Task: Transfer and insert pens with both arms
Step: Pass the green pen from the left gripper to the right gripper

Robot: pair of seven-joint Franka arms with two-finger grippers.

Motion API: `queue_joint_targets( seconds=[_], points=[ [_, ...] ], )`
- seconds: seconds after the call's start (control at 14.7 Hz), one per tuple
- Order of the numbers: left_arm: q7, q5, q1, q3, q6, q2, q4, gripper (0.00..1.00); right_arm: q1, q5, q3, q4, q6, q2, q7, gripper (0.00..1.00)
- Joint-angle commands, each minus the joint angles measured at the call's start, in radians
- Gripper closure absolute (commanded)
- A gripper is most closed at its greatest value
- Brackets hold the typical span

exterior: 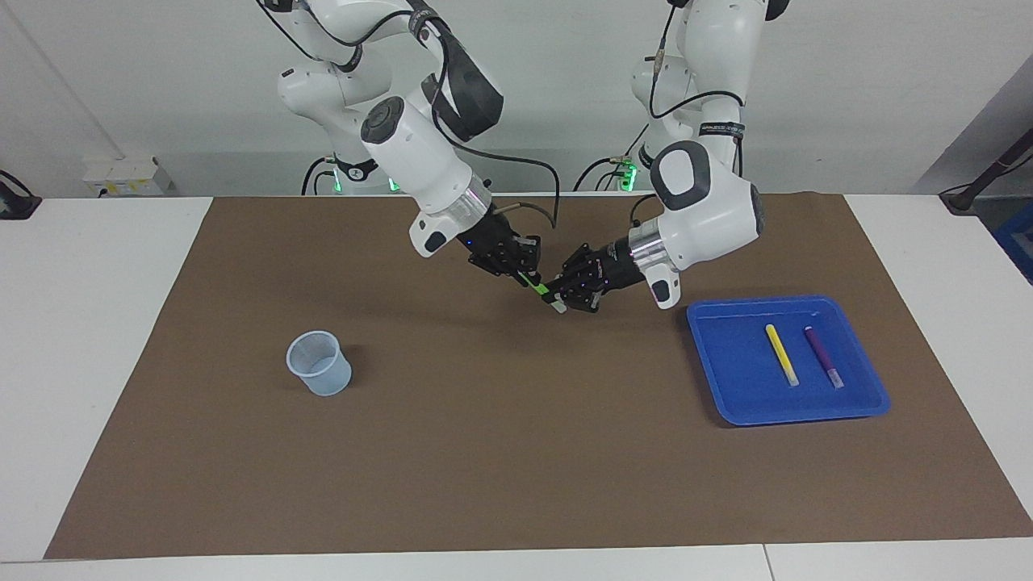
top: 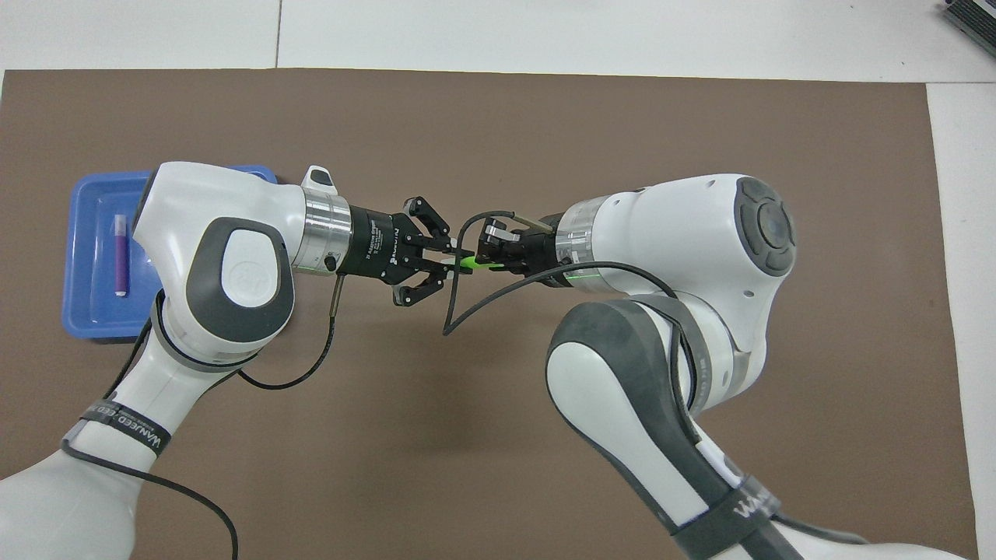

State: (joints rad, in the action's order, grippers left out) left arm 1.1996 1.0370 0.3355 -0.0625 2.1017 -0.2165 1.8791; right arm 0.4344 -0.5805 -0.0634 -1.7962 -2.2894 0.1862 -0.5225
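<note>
The slim green marker pen with a whitish end (exterior: 541,287) hangs in the air over the middle of the brown table mat (exterior: 516,452), its long axis slanted, the pale end lower and toward the left arm's side, the green end up toward the right arm. The left black two-finger gripper (exterior: 558,300) is clamped on the pale end; the right black two-finger gripper (exterior: 524,273) is closed on the green end. Three pens in all: the yellow pen (exterior: 781,354) and purple pen (exterior: 823,357) lie side by side in the one blue plastic tray (exterior: 726,387). One translucent plastic cup (exterior: 319,363) stands toward the right arm's end.
</note>
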Motion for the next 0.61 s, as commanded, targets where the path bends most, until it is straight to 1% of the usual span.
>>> queue_joint_targets(
  seconds=[0.0,0.07,0.14,0.2,0.41,0.48,0.54],
  points=[
    [0.005,0.009,0.028,0.015,0.023,0.017,0.012,1.0,-0.009,0.013,-0.006,0.014,0.005,0.012,0.019,1.0],
    [0.002,0.009,0.028,0.015,0.027,0.017,0.012,0.77,-0.011,0.013,-0.006,0.014,0.005,0.012,0.024,1.0],
    [0.002,0.009,0.028,0.013,0.034,0.017,0.012,0.41,-0.011,0.013,-0.006,0.014,0.005,0.012,0.025,1.0],
    [0.005,0.009,0.028,0.013,0.04,0.02,0.011,0.0,-0.013,0.013,-0.006,0.015,0.005,0.012,0.038,1.0],
    [-0.035,-0.014,0.03,0.016,0.037,0.035,0.014,0.0,-0.017,0.016,-0.001,0.021,0.007,0.012,0.055,1.0],
    [-0.035,-0.044,0.027,0.018,0.034,0.04,0.014,0.0,-0.02,0.022,0.002,0.026,0.018,0.012,0.055,1.0],
    [-0.035,-0.079,0.019,0.018,0.032,0.048,0.015,0.0,-0.029,0.054,0.002,0.028,0.024,0.01,0.055,1.0]
  ],
)
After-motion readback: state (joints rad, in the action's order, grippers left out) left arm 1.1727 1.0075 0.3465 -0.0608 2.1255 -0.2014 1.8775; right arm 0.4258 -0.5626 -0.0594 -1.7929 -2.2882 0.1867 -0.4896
